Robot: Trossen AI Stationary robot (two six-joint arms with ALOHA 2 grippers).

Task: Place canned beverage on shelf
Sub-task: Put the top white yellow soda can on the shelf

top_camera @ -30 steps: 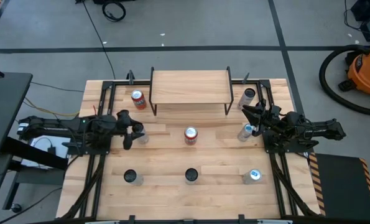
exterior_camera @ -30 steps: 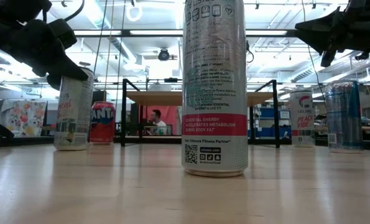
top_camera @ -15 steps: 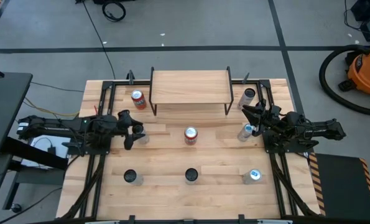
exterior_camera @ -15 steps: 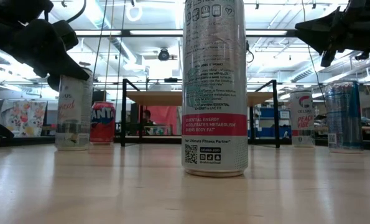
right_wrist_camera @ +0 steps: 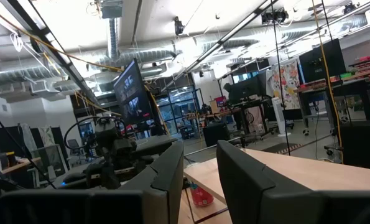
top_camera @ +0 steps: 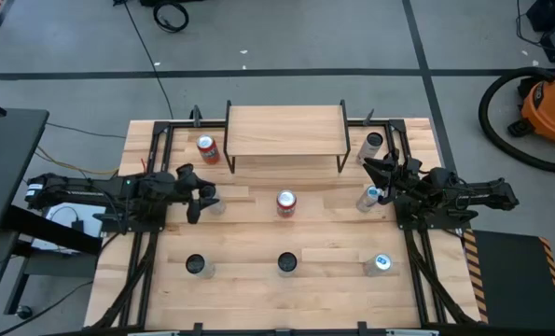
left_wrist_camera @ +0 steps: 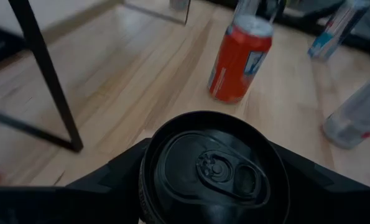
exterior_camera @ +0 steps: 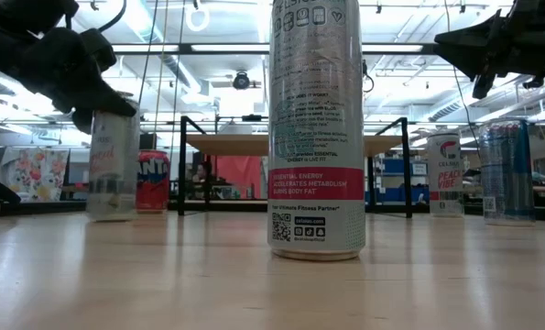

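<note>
Right now my left end effector [left_wrist_camera: 212, 186] is clamped around a slim black-topped can [left_wrist_camera: 214, 171] at the desk's [top_camera: 333, 245] left side, with the shelf [top_camera: 284, 131] empty, well apart toward the back. To do this well, I should lift straight up, keep the can upright, and clear the red can [top_camera: 207, 148] beside the shelf leg. My right end effector [top_camera: 374, 175], fingers narrowly parted and holding nothing, waits over the right side.

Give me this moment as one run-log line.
left gripper: shut on black-topped can, table's left side | right gripper: idle above table, holding nothing | shelf: bare
</note>
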